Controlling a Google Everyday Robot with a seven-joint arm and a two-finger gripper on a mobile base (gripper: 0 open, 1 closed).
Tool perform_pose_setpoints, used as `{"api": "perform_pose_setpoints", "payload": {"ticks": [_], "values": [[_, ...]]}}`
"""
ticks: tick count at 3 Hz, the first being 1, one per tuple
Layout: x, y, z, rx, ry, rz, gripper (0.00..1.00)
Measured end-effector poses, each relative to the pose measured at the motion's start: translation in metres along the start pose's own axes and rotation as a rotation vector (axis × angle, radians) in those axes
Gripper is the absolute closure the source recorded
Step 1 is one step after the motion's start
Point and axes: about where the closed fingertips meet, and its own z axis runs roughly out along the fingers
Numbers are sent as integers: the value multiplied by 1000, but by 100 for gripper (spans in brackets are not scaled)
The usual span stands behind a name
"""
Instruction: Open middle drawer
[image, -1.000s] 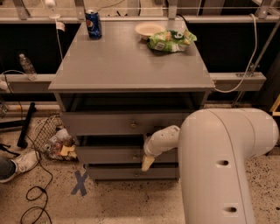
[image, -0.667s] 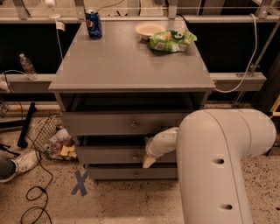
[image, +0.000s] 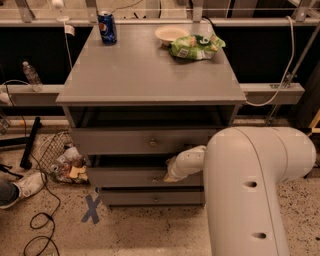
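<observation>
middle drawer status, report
Gripper at front centre of grey wooden middle drawer, second of three. Dark gap above its front; how far out, cannot tell. Robot's own white arm hides drawer's right end.

Pepsi logo on blue can (image: 107, 28); X mark (image: 91, 208) on floor (image: 150, 231); gripper (image: 166, 177) at middle drawer (image: 125, 177) front.

The cabinet (image: 150, 70) is seen from high in front, steeply downward and near, past the white arm (image: 250, 190) at lower right — the gripper (image: 170, 176) is framed against the middle drawer (image: 125, 177).
</observation>
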Motion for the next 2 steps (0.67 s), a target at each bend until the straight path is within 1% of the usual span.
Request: {"api": "perform_pose_setpoints", "payload": {"ticks": [1,2], "values": [[0,0,0,0,0,0,87],[-1,-1,-4,0,0,0,100]]}}
